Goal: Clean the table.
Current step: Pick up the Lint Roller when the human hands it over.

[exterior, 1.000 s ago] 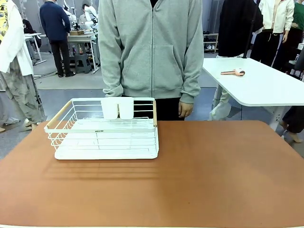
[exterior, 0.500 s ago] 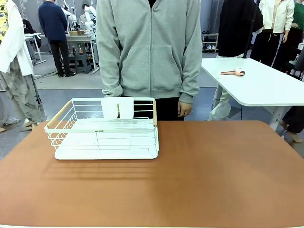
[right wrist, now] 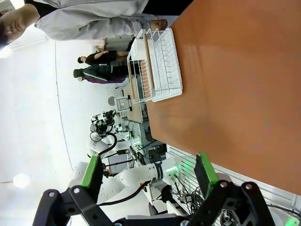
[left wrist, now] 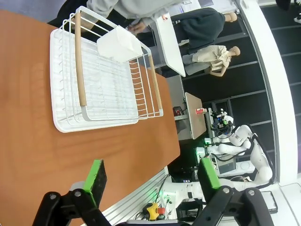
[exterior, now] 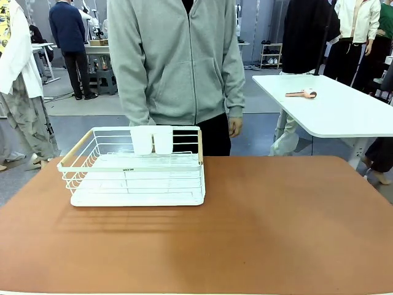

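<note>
The wide reddish-brown counter [exterior: 276,227] looks smooth and matt; the white wire dish rack [exterior: 159,167] looks like painted metal; its side rails [exterior: 75,147] look like pale wood.

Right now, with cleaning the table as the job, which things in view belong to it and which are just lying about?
Belong to the job: the table; the white dish rack standing on it; the left gripper and the right gripper, both open.

Just lying about: the white side table; the pink-handled tool lying on it.
</note>
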{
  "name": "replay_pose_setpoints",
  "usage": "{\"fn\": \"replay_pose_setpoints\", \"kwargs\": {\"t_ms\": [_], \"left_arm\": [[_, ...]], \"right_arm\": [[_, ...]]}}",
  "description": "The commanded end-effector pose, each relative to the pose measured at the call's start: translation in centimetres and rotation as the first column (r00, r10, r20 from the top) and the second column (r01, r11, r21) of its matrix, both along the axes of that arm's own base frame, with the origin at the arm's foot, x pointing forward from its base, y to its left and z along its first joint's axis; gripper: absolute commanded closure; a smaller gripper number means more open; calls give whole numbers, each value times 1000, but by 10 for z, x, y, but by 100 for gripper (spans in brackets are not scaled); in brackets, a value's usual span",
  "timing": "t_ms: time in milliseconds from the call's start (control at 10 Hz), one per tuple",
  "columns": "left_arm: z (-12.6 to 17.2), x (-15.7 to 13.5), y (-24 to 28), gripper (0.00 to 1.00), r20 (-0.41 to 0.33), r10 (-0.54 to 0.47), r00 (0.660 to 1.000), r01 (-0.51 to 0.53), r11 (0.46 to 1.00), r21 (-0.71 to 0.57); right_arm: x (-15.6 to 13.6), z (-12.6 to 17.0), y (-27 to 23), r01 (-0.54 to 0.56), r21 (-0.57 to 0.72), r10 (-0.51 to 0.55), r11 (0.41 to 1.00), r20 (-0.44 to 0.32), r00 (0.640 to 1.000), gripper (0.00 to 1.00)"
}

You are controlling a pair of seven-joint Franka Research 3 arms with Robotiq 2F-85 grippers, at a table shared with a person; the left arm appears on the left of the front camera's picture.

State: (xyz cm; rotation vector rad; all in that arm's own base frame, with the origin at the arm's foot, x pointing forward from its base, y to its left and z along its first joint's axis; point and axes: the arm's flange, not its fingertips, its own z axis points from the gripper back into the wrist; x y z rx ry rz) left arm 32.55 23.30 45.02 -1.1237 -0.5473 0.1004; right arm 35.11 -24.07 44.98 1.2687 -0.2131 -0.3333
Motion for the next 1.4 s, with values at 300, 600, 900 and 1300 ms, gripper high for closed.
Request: {"fn": "replay_pose_setpoints", "kwargs": {"t_ms": [300,600,900,1300], "left_arm": [[4,-3,0,0,12,1,1000,-1,1000,-5],[4,-3,0,0,12,1,1000,-1,1000,-5],[4,-3,0,0,12,1,1000,-1,1000,-5],[4,-3,0,0,12,1,1000,-1,1000,-5]], "right_arm": [[-4,2,3,-2,7,2,1000,11,1000,0],[-4,2,3,-2,7,2,1000,11,1000,0],[-4,2,3,-2,7,2,1000,11,1000,0],[-4,2,3,-2,7,2,1000,11,1000,0]]}}
